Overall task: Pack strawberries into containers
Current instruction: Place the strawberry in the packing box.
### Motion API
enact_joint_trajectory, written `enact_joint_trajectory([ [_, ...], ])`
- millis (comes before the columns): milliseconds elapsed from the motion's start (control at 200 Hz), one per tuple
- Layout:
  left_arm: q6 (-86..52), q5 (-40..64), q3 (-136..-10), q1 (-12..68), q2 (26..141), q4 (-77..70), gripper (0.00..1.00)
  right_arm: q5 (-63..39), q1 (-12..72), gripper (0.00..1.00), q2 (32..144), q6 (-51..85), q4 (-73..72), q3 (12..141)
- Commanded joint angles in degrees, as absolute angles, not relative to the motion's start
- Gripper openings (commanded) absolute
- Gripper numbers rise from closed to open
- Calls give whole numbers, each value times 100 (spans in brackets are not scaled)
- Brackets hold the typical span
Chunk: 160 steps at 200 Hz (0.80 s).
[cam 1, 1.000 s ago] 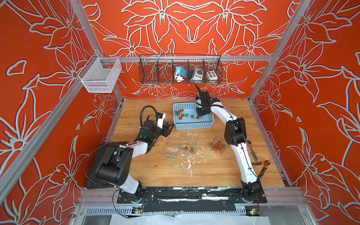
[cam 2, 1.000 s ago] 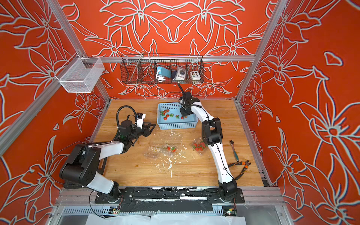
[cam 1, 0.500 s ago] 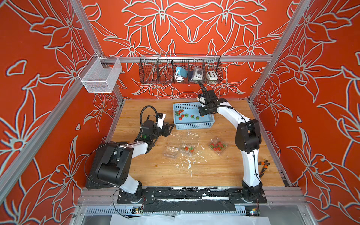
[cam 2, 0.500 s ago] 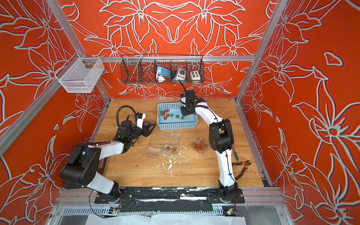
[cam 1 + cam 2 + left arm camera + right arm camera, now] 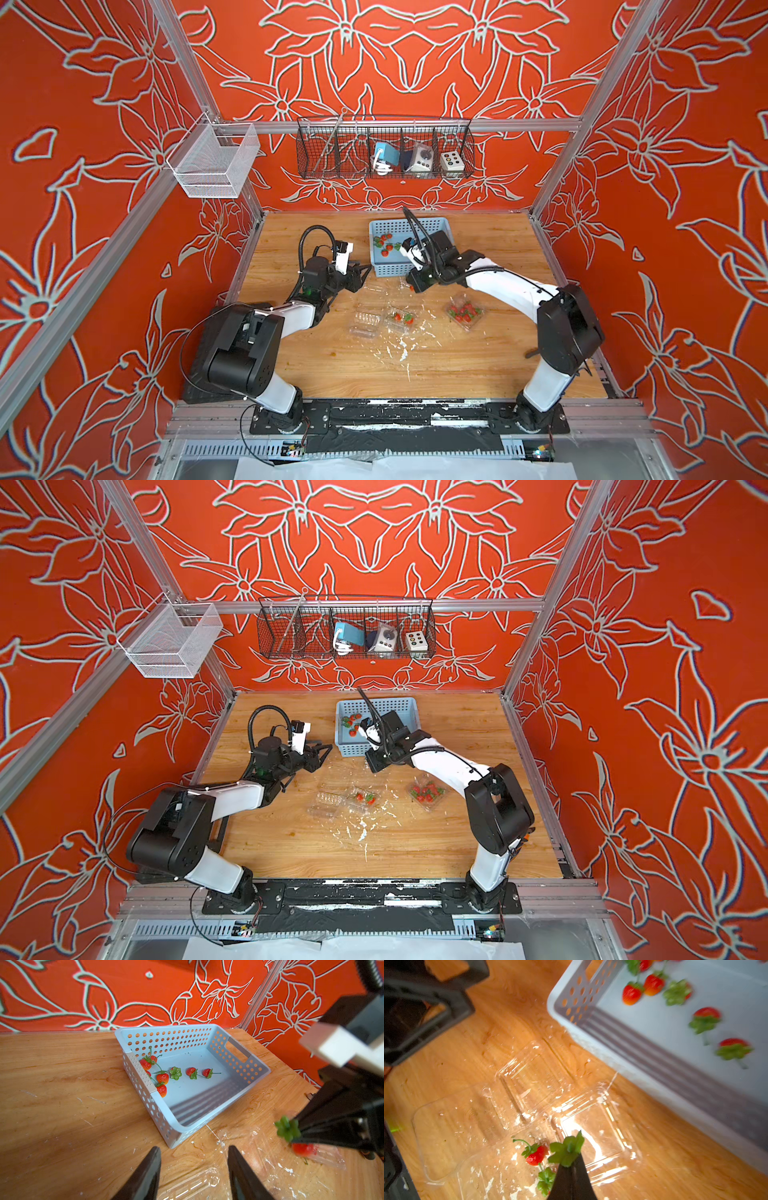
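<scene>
My right gripper (image 5: pixel 415 286) (image 5: pixel 571 1160) is shut on a strawberry, whose green cap (image 5: pixel 566 1151) (image 5: pixel 287 1129) sticks out past the tips. It hangs in front of the blue basket (image 5: pixel 390 270), above the containers. Several strawberries (image 5: pixel 384 245) (image 5: pixel 163 1077) lie in the basket. In both top views an empty open container (image 5: pixel 365 324) (image 5: pixel 328 802) sits beside a container (image 5: pixel 401 318) (image 5: pixel 365 798) with a few strawberries (image 5: pixel 536 1155) in it. A third container (image 5: pixel 465 311) further right holds several. My left gripper (image 5: pixel 363 272) (image 5: pixel 193 1148) stands open and empty, well over the table left of the basket.
A black wire basket (image 5: pixel 384 147) with small devices hangs on the back wall. A white mesh basket (image 5: pixel 214 162) hangs on the left rail. White scuffs (image 5: pixel 403 353) mark the wooden table in front of the containers.
My right arm has drawn back out of the blue basket and come toward the front, carrying the strawberry to above the containers. The left arm has not moved.
</scene>
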<state>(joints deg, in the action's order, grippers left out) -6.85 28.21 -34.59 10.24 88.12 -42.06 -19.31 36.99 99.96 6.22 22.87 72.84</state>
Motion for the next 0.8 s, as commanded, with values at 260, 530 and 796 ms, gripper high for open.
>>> enact_joint_trajectory([
  [260,-700,2911,-3384,1020,8676,-4342,52,-1893,4408,0,10080,792,2132,6791],
  [530,-712,2927,-3357,1020,8649,-4353,52,-1752,4634,15,10130,779,2251,6644],
  [796,-703,2918,-3375,1020,8673,-4351,51,-1337,4650,27,9970,672,2496,6781],
])
